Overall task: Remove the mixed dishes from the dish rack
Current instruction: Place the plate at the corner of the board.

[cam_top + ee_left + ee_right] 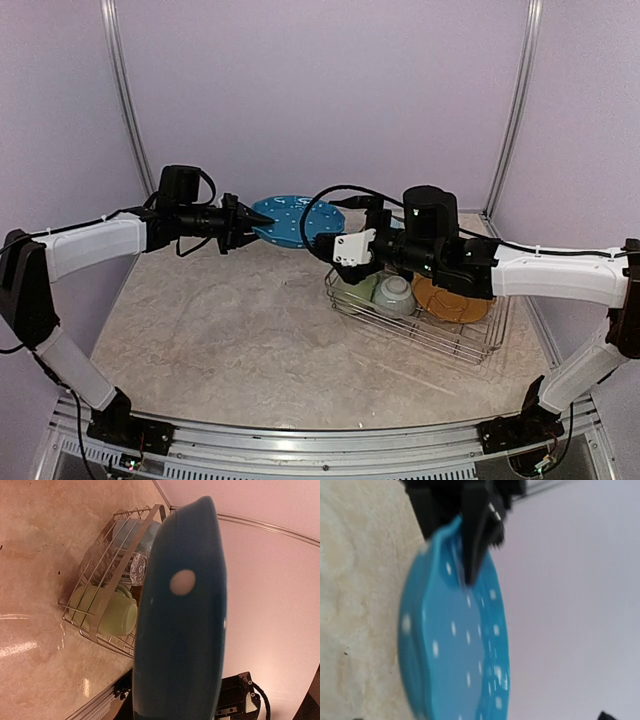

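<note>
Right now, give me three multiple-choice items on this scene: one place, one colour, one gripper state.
1. Where is the blue speckled plate relative to the dish rack?
A) slotted inside it
B) outside it, to its left
C) flat underneath it

2. What colour is the mug lowest in the left wrist view?
A) pale green
B) red
C) black

3. The left gripper is:
A) open, holding nothing
B) shut on a glass
C) shut on the plate's rim

Answers:
1 B: the top view shows the plate beyond the rack's left end.
2 A: its wall shows pale green through the wires.
3 C: in the right wrist view its fingers pinch the rim.
</note>
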`<control>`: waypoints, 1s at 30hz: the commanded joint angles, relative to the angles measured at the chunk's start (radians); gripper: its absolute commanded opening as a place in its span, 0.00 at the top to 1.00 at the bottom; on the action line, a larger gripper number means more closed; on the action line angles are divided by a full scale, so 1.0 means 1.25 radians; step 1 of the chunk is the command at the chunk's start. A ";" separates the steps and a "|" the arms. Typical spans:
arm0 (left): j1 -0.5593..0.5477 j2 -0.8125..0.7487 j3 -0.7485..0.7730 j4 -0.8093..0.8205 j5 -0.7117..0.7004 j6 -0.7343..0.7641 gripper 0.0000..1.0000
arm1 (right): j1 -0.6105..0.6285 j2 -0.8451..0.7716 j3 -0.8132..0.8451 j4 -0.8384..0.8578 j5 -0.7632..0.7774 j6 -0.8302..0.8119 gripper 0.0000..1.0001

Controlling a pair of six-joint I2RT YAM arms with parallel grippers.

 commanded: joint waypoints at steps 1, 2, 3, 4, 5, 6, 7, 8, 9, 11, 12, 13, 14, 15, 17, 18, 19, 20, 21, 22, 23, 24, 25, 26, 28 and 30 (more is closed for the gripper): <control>0.067 -0.084 -0.013 0.027 0.006 0.057 1.00 | 0.005 -0.021 0.001 0.006 0.038 0.100 0.00; 0.087 -0.091 -0.018 0.008 0.005 0.070 1.00 | 0.005 -0.029 -0.003 0.008 0.043 0.129 0.00; 0.110 -0.104 -0.022 -0.022 0.002 0.086 1.00 | 0.002 -0.038 -0.008 0.020 0.055 0.187 0.00; 0.133 -0.113 -0.026 -0.044 -0.005 0.104 1.00 | -0.002 -0.045 -0.011 0.048 0.082 0.257 0.00; 0.154 -0.126 -0.030 -0.065 -0.015 0.126 1.00 | -0.006 -0.049 -0.012 0.061 0.122 0.324 0.00; 0.178 -0.142 -0.032 -0.097 -0.027 0.147 1.00 | -0.009 -0.052 -0.005 0.059 0.176 0.389 0.00; 0.200 -0.152 -0.034 -0.115 -0.039 0.166 1.00 | -0.011 -0.051 0.009 0.045 0.235 0.444 0.00; 0.226 -0.161 -0.037 -0.129 -0.048 0.184 1.00 | -0.014 -0.047 0.031 0.008 0.297 0.496 0.00; 0.251 -0.167 -0.042 -0.139 -0.057 0.200 1.00 | -0.018 -0.039 0.058 -0.041 0.364 0.543 0.00; 0.296 -0.180 -0.055 -0.141 -0.074 0.210 1.00 | -0.029 -0.017 0.124 -0.159 0.437 0.635 0.00; 0.314 -0.184 -0.061 -0.134 -0.079 0.212 1.00 | -0.036 -0.003 0.159 -0.221 0.459 0.677 0.00; 0.332 -0.184 -0.066 -0.126 -0.085 0.213 1.00 | -0.045 0.010 0.195 -0.292 0.467 0.723 0.00; 0.339 -0.181 -0.071 -0.114 -0.091 0.211 1.00 | -0.054 0.021 0.223 -0.353 0.464 0.764 0.00; 0.369 -0.178 -0.076 -0.099 -0.103 0.208 1.00 | -0.063 0.030 0.251 -0.407 0.458 0.801 0.00; 0.393 -0.170 -0.083 -0.079 -0.137 0.203 1.00 | -0.076 0.039 0.291 -0.491 0.429 0.858 0.00; 0.401 -0.167 -0.085 -0.077 -0.166 0.202 1.00 | -0.082 0.041 0.309 -0.529 0.412 0.900 0.00; 0.408 -0.164 -0.087 -0.075 -0.196 0.200 1.00 | -0.091 0.041 0.331 -0.562 0.397 0.931 0.00; 0.414 -0.162 -0.092 -0.064 -0.224 0.200 1.00 | -0.097 0.040 0.345 -0.590 0.391 0.959 0.00; 0.418 -0.155 -0.095 -0.046 -0.249 0.202 1.00 | -0.099 0.037 0.356 -0.614 0.394 0.988 0.00; 0.421 -0.148 -0.098 -0.033 -0.273 0.202 1.00 | -0.099 0.033 0.364 -0.632 0.399 1.003 0.00; 0.424 -0.142 -0.101 -0.009 -0.292 0.202 1.00 | -0.098 0.024 0.370 -0.646 0.403 1.019 0.00; 0.425 -0.127 -0.104 0.019 -0.309 0.203 1.00 | -0.099 0.015 0.373 -0.655 0.412 1.044 0.00; 0.425 -0.116 -0.106 0.046 -0.326 0.204 1.00 | -0.099 0.003 0.373 -0.662 0.424 1.074 0.00; 0.426 -0.100 -0.106 0.067 -0.338 0.200 1.00 | -0.098 -0.011 0.370 -0.668 0.431 1.106 0.00; 0.431 -0.057 -0.102 0.101 -0.352 0.188 1.00 | -0.098 -0.042 0.358 -0.675 0.424 1.137 0.00; 0.436 -0.015 -0.103 0.154 -0.352 0.167 1.00 | -0.099 -0.068 0.353 -0.692 0.409 1.147 0.00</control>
